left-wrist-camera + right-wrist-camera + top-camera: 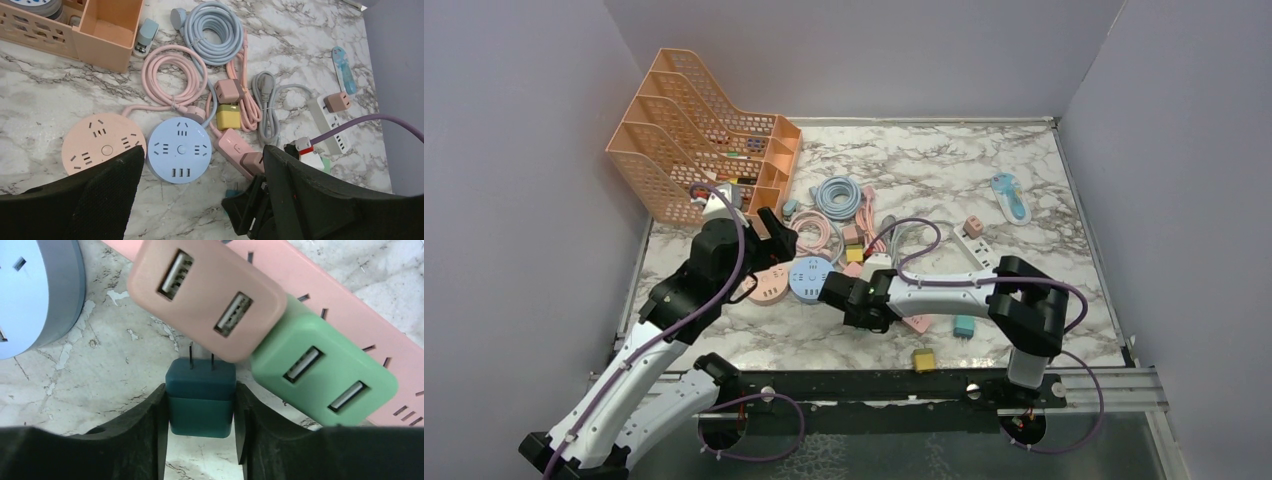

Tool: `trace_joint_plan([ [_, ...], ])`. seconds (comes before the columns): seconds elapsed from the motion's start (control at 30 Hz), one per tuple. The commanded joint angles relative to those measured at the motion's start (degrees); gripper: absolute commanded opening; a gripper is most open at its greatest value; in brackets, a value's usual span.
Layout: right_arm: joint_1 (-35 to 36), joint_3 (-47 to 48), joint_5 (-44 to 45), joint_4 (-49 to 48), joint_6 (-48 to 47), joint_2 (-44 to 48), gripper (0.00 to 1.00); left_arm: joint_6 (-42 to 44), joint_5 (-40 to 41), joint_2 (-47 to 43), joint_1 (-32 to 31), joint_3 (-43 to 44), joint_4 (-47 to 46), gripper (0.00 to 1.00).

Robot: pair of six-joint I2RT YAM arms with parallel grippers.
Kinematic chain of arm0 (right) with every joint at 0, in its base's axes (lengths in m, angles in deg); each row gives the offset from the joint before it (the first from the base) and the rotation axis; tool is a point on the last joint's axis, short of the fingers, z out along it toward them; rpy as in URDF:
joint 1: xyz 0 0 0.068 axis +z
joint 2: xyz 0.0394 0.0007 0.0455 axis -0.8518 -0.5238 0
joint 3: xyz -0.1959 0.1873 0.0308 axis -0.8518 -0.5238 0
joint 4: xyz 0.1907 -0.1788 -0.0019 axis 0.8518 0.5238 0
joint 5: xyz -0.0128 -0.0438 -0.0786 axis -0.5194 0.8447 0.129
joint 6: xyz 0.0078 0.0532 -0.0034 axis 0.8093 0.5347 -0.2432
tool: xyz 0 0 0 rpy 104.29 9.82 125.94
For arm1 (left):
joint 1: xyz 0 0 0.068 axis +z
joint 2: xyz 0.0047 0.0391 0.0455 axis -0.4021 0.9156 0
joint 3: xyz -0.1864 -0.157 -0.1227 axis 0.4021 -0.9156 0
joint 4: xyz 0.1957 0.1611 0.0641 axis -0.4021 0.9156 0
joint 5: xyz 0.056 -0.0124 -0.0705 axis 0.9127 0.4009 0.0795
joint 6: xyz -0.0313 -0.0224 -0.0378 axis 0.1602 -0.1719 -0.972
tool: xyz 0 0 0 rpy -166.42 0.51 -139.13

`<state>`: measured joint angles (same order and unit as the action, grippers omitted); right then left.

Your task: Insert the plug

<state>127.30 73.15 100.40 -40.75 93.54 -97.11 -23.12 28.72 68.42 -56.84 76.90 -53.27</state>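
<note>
The right gripper [200, 392] has its two black fingers clenched on a small dark teal cube-shaped plug [201, 412], one finger pressed against each side. The plug's two metal prongs point away from the wrist, and their tips disappear under the edge of a pale pink two-port USB charger block [205, 295]. This charger sits on a long pink power strip [350, 305], touching a mint green two-port USB charger block [322, 377] seated on the same strip. The teal plug is low over the white marble tabletop [100, 365], just beside the strip, between a round light blue socket hub [30, 295] and the green charger; whether it touches the marble cannot be told. The left gripper [204, 156] hangs above the table with its fingers released and spread wide, grasping nothing. Below it lie the blue hub and, just beside it, a round pink socket hub [102, 142]. Beyond them are a coiled pink cable [172, 75], a coiled light blue cable [212, 30] and a yellow cube charger [228, 116]. An orange mesh file rack [704, 130] stands at the far left corner of the table.
</note>
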Motion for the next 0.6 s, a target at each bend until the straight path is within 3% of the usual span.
trace_joint_plan([
  [0.0, -1.0, -1.4, 0.8, -4.8, -1.9, 1.4, 0.35, -0.7, -0.7, 0.4, -0.3, -1.2, 0.2, 0.91],
  [0.1, -2.2, -3.0, -0.8, -10.2, -5.0, 5.5, 0.28, -0.9, -1.1, 0.5, -0.3, -1.8, 0.2, 0.91],
  [0.27, -5.1, -2.5, -4.8, -15.8, -5.6, 13.5, 0.27, -0.8, -3.0, -0.3, -0.3, -3.5, -1.2, 0.91],
  [0.57, -11.2, -0.7, -11.1, -23.7, 11.2, 20.5, 0.23, 1.7, -13.0, -4.8, -0.3, -9.6, -16.7, 0.89],
])
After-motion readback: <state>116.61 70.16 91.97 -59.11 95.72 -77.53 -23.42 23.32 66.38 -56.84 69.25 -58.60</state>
